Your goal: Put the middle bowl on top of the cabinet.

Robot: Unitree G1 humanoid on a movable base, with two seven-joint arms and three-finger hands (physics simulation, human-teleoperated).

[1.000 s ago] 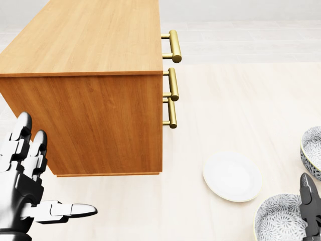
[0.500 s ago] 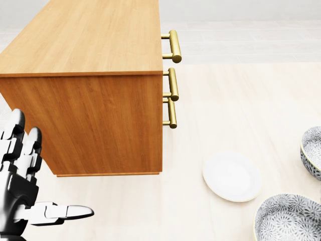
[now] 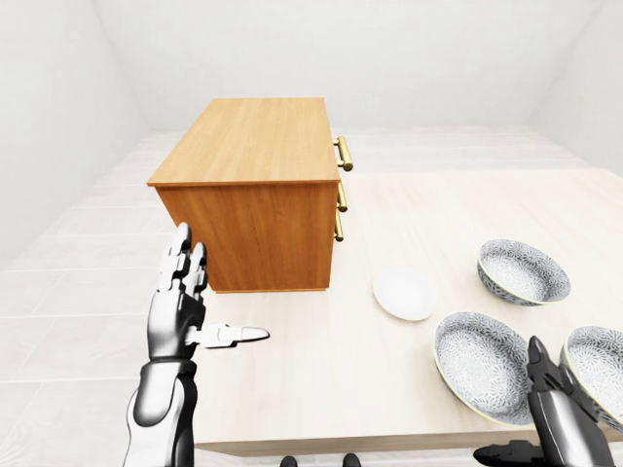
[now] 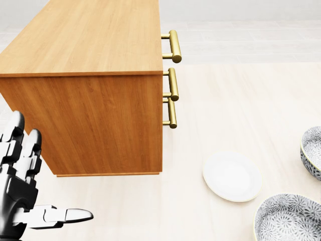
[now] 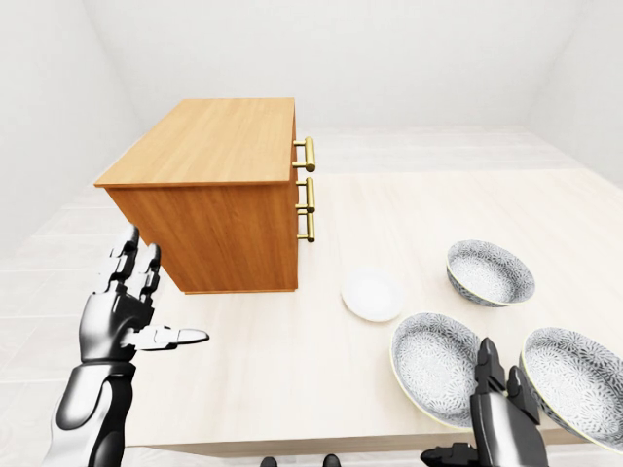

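Observation:
Three grey patterned bowls sit on the pale table at the right of the left-eye view: one farther up [image 3: 524, 271], one nearer [image 3: 484, 365], one at the right edge [image 3: 596, 360]. The wooden cabinet [image 3: 253, 146] with brass handles [image 4: 174, 46] stands at upper left, its top bare. My right hand [image 5: 496, 413] rises from the bottom edge between the two nearer bowls, fingers straight and open, holding nothing. My left hand [image 3: 209, 297] hovers open below the cabinet's near side, thumb pointing right. In the head view only two bowls show, cut by the right edge.
A small white plate [image 3: 404, 293] lies between the cabinet and the bowls. The table's near edge [image 3: 341, 443] runs along the bottom of the eye views. White walls and pale floor surround the table.
My right hand's fingertip, seen at the head view's bottom right a second ago, has dropped out of that view. The left hand has sunk slightly toward the lower left.

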